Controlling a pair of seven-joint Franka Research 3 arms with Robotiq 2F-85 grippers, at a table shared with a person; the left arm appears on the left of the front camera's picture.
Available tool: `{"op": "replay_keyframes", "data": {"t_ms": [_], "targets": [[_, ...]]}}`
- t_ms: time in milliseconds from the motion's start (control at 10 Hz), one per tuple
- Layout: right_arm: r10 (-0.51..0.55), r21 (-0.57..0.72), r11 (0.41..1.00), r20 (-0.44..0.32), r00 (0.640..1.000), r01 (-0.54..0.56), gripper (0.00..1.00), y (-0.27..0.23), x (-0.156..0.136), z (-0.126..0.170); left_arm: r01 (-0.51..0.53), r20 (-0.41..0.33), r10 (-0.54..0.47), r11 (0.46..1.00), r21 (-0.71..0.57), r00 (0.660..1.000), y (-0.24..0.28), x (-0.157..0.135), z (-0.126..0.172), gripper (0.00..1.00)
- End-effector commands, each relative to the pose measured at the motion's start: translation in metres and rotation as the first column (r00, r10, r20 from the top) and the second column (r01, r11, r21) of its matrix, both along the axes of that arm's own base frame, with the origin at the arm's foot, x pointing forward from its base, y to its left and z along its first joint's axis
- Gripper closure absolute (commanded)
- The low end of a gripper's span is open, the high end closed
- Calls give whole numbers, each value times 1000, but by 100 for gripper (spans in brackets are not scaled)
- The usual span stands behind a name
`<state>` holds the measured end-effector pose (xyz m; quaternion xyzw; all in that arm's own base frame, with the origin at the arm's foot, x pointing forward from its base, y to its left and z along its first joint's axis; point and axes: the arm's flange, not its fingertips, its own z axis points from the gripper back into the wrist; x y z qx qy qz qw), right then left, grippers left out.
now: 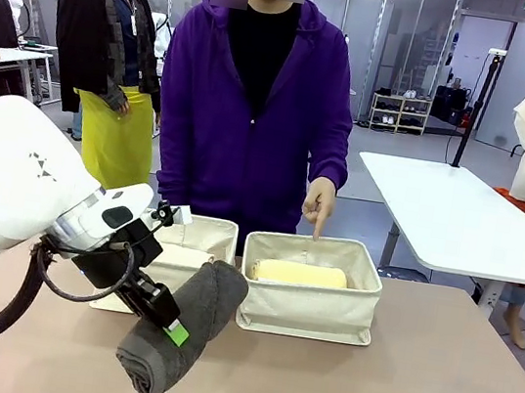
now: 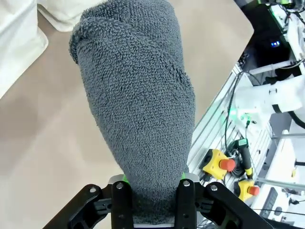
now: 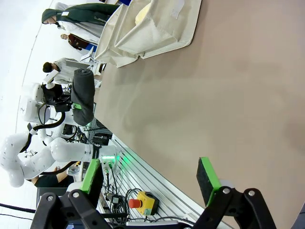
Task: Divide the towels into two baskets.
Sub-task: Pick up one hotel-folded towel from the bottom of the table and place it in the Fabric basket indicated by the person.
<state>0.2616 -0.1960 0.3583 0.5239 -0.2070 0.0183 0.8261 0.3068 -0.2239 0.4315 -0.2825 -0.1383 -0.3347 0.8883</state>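
Grey towel hangs off the table, clamped near one end between my left gripper pads, roll tilted so its free end points up toward the baskets; I judge this grip lets me swing it lengthwise into a bin. Yellow towel already lies in the right basket, where the person's hand points a finger down at the rim, so that is likely the drop spot, though the left basket sits nearer behind my wrist. My right gripper hovers over bare table, jaws wide, holding nothing, kept back out of the way.
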Motion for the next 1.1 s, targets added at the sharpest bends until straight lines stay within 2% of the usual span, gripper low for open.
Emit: {"op": "replay_keyframes", "data": {"t_ms": [0,100,200,300,400,600,700,800,900,1000], "targets": [[-10,10,1000,-5,1000,10,0,1,-2,5,-29,7,29,1000,-6,1000,-4,2,2,76],[-10,10,1000,-5,1000,10,0,1,-2,5,0,0,0,1000,0,1000,0,0,0,67],[-10,10,1000,-5,1000,10,0,1,-2,5,108,133,-118,991,82,984,-2,5,13,67],[-10,10,1000,-5,1000,10,0,1,-2,5,190,252,-226,969,160,941,-7,20,32,67],[-10,10,1000,-5,1000,10,0,1,-2,5,233,309,-281,955,186,909,-12,34,47,67],[-10,10,1000,-5,1000,10,0,1,-2,5,325,358,-398,913,248,845,-29,56,67,67],[-10,10,1000,-5,1000,10,0,1,-2,5,393,397,-490,868,305,776,-45,72,72,67],[-10,10,1000,-5,1000,10,0,1,-2,5,430,401,-571,814,392,716,-64,85,77,67],[-10,10,1000,-5,1000,10,0,1,-2,5,461,431,-638,765,450,638,-83,97,82,67],[-10,10,1000,-5,1000,10,0,1,-2,5,438,442,-683,721,537,582,-103,109,85,67]]}}
